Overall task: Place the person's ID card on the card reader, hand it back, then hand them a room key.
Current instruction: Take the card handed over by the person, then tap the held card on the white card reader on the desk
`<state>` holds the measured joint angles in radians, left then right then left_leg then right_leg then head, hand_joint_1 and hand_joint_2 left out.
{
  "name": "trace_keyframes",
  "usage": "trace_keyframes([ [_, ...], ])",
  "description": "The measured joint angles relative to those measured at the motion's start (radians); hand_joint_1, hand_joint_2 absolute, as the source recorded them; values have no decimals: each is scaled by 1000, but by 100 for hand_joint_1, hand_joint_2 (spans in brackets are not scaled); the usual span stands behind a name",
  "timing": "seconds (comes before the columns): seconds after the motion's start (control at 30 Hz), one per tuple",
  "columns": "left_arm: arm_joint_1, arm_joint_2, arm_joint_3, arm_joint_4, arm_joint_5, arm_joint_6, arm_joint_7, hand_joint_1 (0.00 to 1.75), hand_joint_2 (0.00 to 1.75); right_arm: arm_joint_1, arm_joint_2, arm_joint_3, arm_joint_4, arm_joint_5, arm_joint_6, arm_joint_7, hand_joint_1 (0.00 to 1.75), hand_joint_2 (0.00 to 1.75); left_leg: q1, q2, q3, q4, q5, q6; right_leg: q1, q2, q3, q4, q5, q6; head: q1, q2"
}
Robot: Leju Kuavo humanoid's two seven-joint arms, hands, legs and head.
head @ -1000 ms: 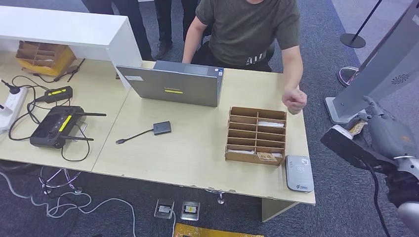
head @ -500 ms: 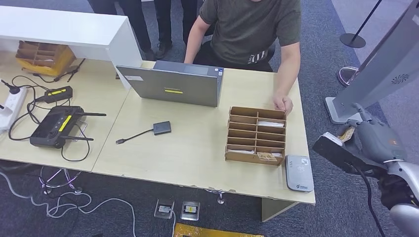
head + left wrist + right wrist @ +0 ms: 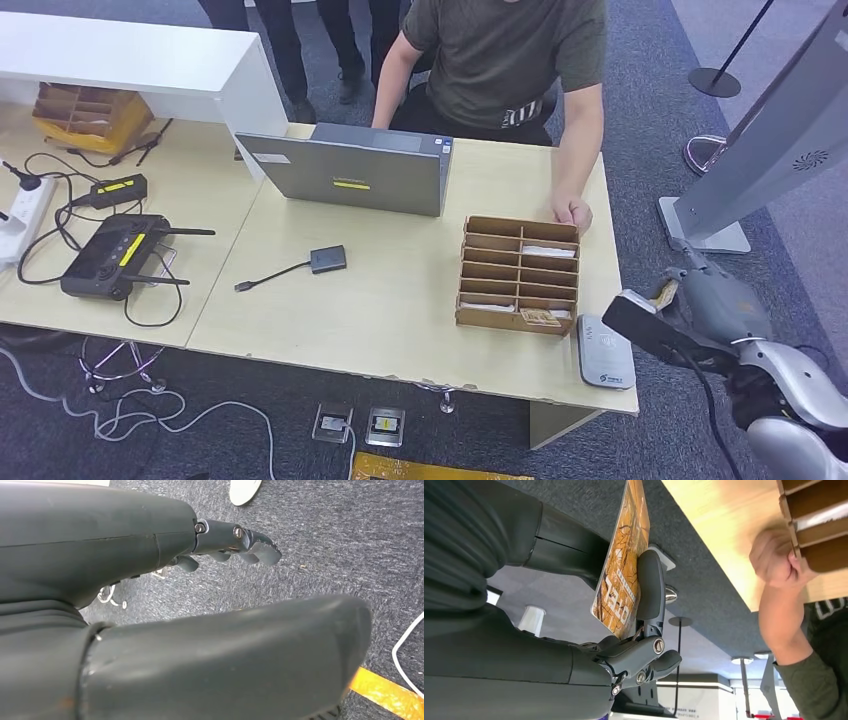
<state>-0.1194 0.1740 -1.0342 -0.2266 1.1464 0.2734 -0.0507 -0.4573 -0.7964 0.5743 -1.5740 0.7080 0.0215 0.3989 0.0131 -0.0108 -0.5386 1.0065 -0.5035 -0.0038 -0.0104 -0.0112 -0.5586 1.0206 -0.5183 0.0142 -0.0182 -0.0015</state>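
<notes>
The right hand (image 3: 700,300) is holding an orange card (image 3: 622,565) off the right edge of the desk (image 3: 400,300), just right of the reader (image 3: 605,350), which is lying at the desk's near right corner. Nothing is lying on the reader, but that alone doesn't tell whether the scan has been done. I judge this card to be a hotel room key, as its large print reads "OTEL". If so, handing over the room key is still waiting; whether anything else is, I can't tell.

In the right wrist view the card is being pinched edge-on between the thumb and the dark fingers (image 3: 650,587), which are closing narrowly on its face.

The left hand (image 3: 150,580) is hanging over the carpet, its fingers (image 3: 250,542) slightly curled, apart from the thumb, and holding nothing.

The person's hand (image 3: 572,213) is resting on the far right corner of the wooden rack (image 3: 518,272), which is standing just far-left of the reader with cards in some slots.
</notes>
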Motion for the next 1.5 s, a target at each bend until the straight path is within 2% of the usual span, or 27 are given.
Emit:
trace_keyframes([
  [0.8, -14, -1, -10, 0, -34, 0, 28, 0, 0, 92, 27, 28, 63, -38, -57, 2, 175, 175, 0, 1, 1, 0, 0, 0, 0, 1, 0, 0, 0, 0, 0, 0],
  [1.5, -38, -8, -15, 0, -56, -1, 47, 0, 0, 100, 82, 66, 135, -22, -91, -24, 175, 175, 0, 2, 0, 0, 0, 0, 0, 1, 0, 0, 0, 0, 0, 0],
])
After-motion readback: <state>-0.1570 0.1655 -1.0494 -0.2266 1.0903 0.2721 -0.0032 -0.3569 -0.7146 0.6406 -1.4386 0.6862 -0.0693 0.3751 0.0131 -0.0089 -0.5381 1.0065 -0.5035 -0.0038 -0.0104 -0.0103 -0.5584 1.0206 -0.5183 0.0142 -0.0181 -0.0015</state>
